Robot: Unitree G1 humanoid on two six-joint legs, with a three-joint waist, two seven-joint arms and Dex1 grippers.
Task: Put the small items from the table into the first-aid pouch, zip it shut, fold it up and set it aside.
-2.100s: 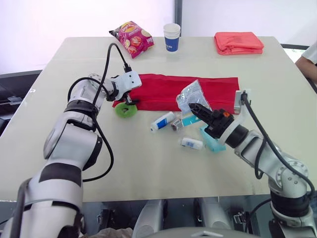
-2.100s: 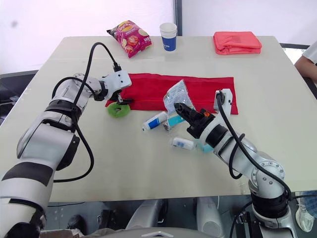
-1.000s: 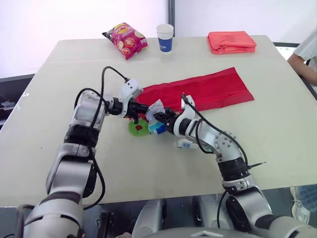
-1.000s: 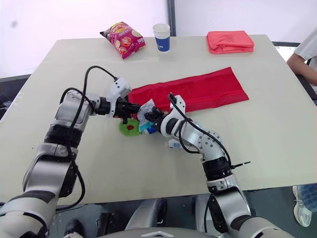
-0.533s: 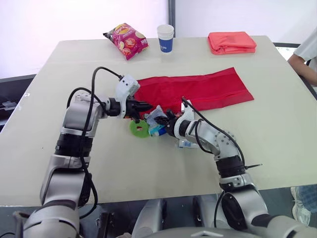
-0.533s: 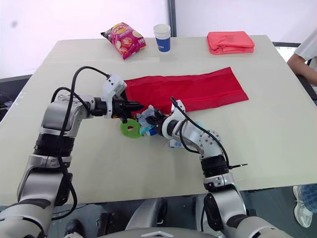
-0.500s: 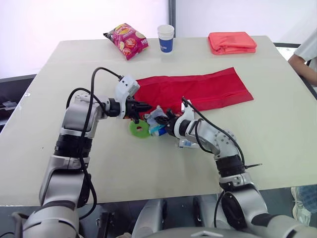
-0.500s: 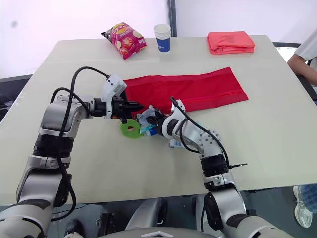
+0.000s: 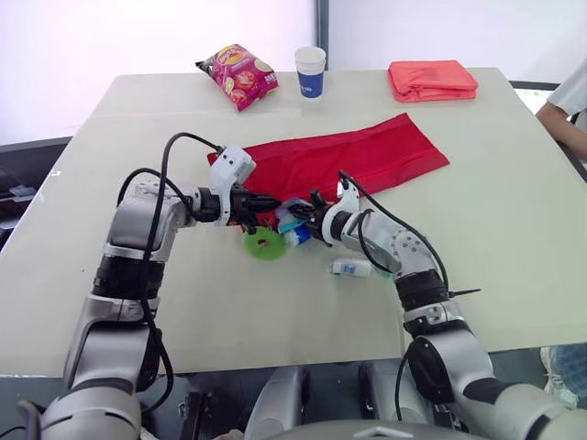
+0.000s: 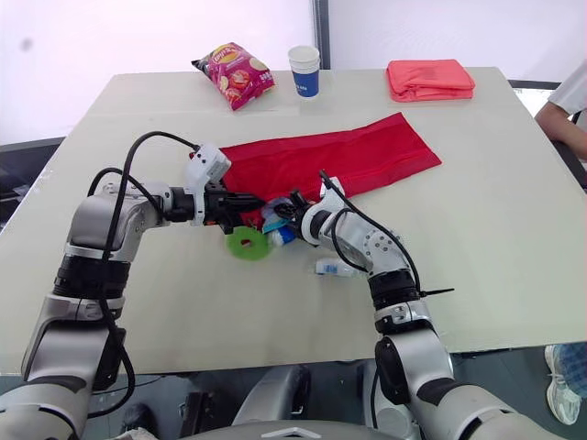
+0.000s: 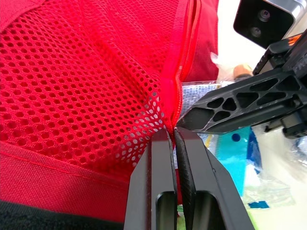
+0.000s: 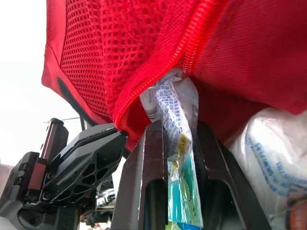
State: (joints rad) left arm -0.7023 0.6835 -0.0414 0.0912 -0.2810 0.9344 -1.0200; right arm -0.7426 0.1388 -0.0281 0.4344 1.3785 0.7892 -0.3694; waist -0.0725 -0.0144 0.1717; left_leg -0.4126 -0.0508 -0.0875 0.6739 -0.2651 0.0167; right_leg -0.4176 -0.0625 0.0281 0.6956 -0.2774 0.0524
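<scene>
**Both grippers at the pouch mouth, sachet at the opening**

Your left gripper has its two fingers pressed together on the first-aid pouch, pinching the edge where the red mesh lining meets the zipper. That edge is raised off the tabletop.

Your right gripper is clamped on a flat sachet printed in white, blue and teal. The top end of the sachet sits right under the zipper edge, at the pouch mouth. How far in it reaches, you cannot tell. The two grippers face each other, tips just beside one another, and one latticed finger of the right gripper lies close against the left gripper's fingertips.

The pouch lies open and flat across the middle of the tabletop, slanting so that its right end points toward the far right corner. Its left end is the one you are working on.

A crinkly clear packet with blue print lies against the pouch beside the sachet. A green ring rests on the tabletop just on the near side of the gripper tips. A small white tube lies with a teal packet beside it, nearer the front edge, under the right forearm.

Along the far edge stand a chip bag and a paper cup. A folded coral cloth sits near the far right corner. A person's arm shows at the right edge.
</scene>
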